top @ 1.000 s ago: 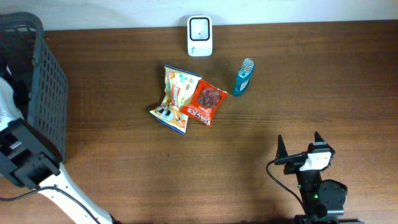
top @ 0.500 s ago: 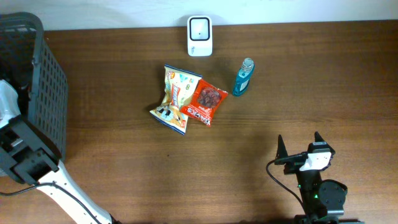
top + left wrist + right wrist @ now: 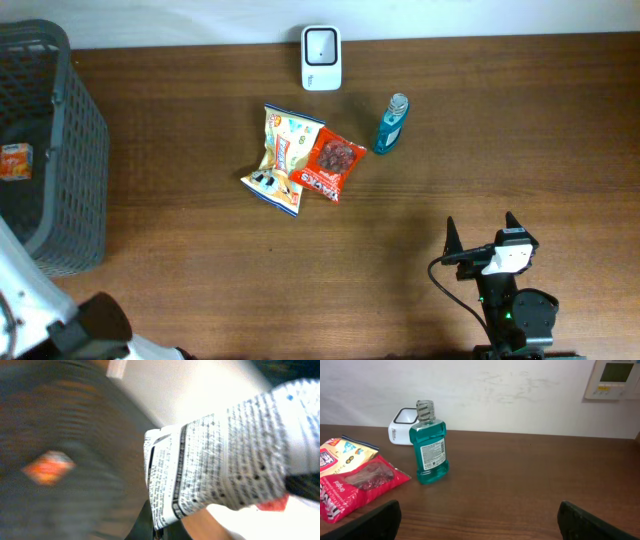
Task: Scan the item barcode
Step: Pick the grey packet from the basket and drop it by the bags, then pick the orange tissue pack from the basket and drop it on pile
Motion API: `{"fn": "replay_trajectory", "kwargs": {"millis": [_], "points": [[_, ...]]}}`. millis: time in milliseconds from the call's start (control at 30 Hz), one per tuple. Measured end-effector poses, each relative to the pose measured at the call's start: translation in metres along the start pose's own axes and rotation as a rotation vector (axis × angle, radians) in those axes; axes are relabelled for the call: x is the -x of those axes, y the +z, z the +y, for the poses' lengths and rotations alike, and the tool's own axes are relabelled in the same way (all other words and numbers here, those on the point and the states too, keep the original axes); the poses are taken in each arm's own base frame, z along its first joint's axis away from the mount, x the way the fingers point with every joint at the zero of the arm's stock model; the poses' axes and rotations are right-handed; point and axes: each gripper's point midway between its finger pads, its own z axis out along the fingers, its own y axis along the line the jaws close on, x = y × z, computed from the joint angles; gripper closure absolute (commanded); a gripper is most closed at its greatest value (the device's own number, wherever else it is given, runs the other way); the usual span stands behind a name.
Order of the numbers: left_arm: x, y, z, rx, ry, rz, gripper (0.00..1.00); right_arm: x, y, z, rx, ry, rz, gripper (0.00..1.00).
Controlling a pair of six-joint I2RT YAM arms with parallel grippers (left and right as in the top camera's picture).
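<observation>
Left claw [image 3: 157, 530]: closed on a white printed packet [image 3: 220, 460].
Right claw [image 3: 481, 225]: spread wide, nothing held.
Bench [image 3: 200, 280]: scanner [image 3: 321, 58], mouthwash bottle [image 3: 390, 128], red snack packet [image 3: 332, 165] overlapping yellow snack bag [image 3: 280, 160].

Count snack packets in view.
4: yellow foil bag and red plastic packet touching at centre, small orange packet in the grey mesh basket, white text-covered packet filling the left wrist view. Basket may hide more.
</observation>
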Motion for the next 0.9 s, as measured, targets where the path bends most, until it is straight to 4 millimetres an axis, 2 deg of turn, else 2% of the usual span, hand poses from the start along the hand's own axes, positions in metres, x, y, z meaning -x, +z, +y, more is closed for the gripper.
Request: {"fn": "replay_trajectory", "kwargs": {"millis": [33, 67, 100, 167, 200, 233, 267, 300, 433, 500, 567, 600, 633, 667, 700, 800, 867, 900], "points": [[-0.014, -0.019, -0.035, -0.150, 0.007, 0.059, 1.00, 0.000, 0.000, 0.000, 0.000, 0.000, 0.000, 0.02], [-0.030, -0.027, -0.056, -0.229, 0.015, 0.122, 1.00, 0.000, 0.000, 0.000, 0.000, 0.000, 0.000, 0.02], [-0.076, -0.033, -0.084, -0.305, 0.028, 0.284, 1.00, 0.000, 0.000, 0.000, 0.000, 0.000, 0.000, 0.02], [-0.137, -0.040, -0.122, -0.381, 0.120, 0.457, 1.00, 0.000, 0.000, 0.000, 0.000, 0.000, 0.000, 0.02], [-0.179, -0.043, -0.138, -0.378, 0.198, 0.556, 1.00, 0.000, 0.000, 0.000, 0.000, -0.002, 0.000, 0.02], [-0.202, -0.040, -0.141, -0.334, 0.256, 0.593, 1.00, 0.000, 0.000, 0.000, 0.000, 0.000, 0.000, 0.02], [-0.225, -0.032, -0.136, -0.245, 0.326, 0.618, 1.00, 0.000, 0.000, 0.000, 0.000, 0.000, 0.000, 0.02], [-0.239, -0.023, -0.135, -0.192, 0.373, 0.626, 1.00, 0.000, 0.000, 0.000, 0.000, 0.000, 0.000, 0.02], [-0.304, 0.039, -0.109, 0.085, 0.569, 0.678, 1.00, 0.000, 0.000, 0.000, 0.000, 0.000, 0.000, 0.02], [-0.347, 0.079, -0.082, 0.204, 0.624, 0.781, 1.00, 0.000, 0.000, 0.000, 0.000, -0.001, 0.000, 0.02], [-0.378, 0.101, -0.062, 0.274, 0.651, 0.859, 1.00, 0.000, 0.000, 0.000, 0.000, 0.000, 0.000, 0.02], [-0.402, 0.115, -0.046, 0.321, 0.669, 0.919, 1.00, 0.000, 0.000, 0.000, 0.000, -0.001, 0.000, 0.02], [-0.425, 0.126, -0.031, 0.366, 0.688, 0.976, 0.89, 0.000, 0.000, 0.000, 0.000, 0.000, 0.000, 0.02], [-0.435, 0.130, -0.025, 0.382, 0.696, 0.997, 0.43, 0.000, 0.000, 0.000, 0.000, 0.000, 0.000, 0.02], [-0.444, 0.132, -0.019, 0.395, 0.709, 1.023, 0.27, 0.000, 0.000, 0.000, 0.000, 0.000, 0.000, 0.02], [-0.449, 0.130, -0.021, 0.391, 0.722, 1.030, 0.13, 0.000, 0.000, 0.000, 0.000, 0.000, 0.000, 0.02], [-0.441, 0.123, -0.023, 0.401, 0.725, 1.041, 0.14, 0.000, 0.000, 0.000, 0.000, 0.000, 0.000, 0.02], [-0.429, 0.112, -0.028, 0.413, 0.724, 1.057, 0.01, 0.000, 0.000, 0.000, 0.000, 0.000, 0.000, 0.02]]}}
